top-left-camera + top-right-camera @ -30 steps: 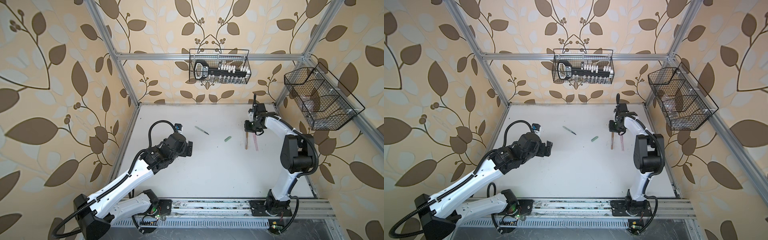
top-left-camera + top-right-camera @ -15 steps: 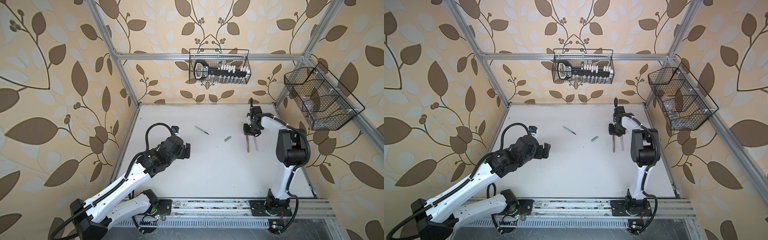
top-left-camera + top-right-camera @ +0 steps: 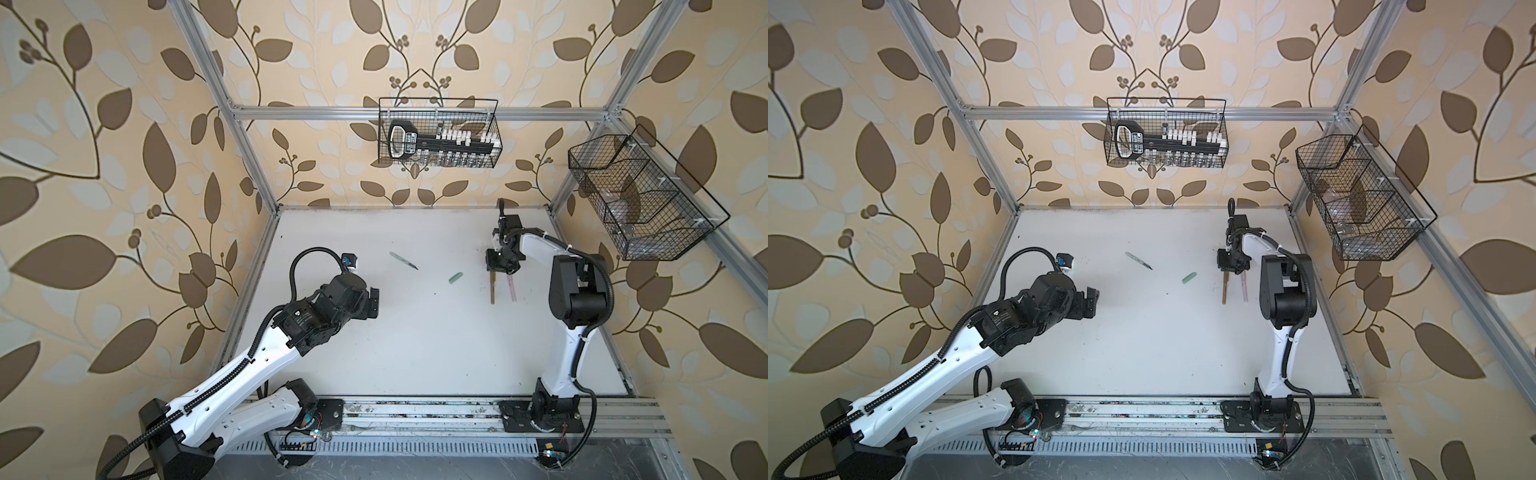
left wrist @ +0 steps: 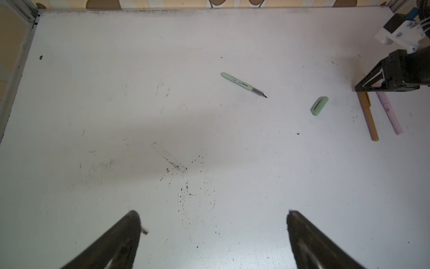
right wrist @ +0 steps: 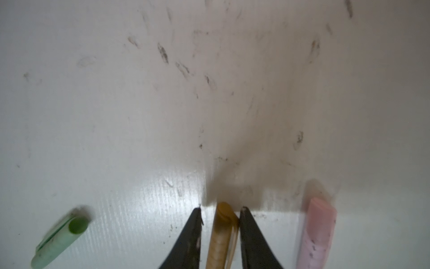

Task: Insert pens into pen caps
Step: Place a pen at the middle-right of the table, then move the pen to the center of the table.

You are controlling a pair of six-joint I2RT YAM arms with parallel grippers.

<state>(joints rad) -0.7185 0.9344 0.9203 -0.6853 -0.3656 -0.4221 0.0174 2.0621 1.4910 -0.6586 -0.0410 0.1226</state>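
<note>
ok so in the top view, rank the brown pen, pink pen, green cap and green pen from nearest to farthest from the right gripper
1. brown pen, between the right gripper's jaws
2. pink pen, lying just beside the brown one
3. green cap, well apart toward the middle
4. green pen, uncapped, beyond the cap

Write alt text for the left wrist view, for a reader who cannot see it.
An uncapped green pen and its cap lie apart on a white table, seen past the open left claw. The right claw sits over one end of a brown pen, with a pink pen beside it.
</note>
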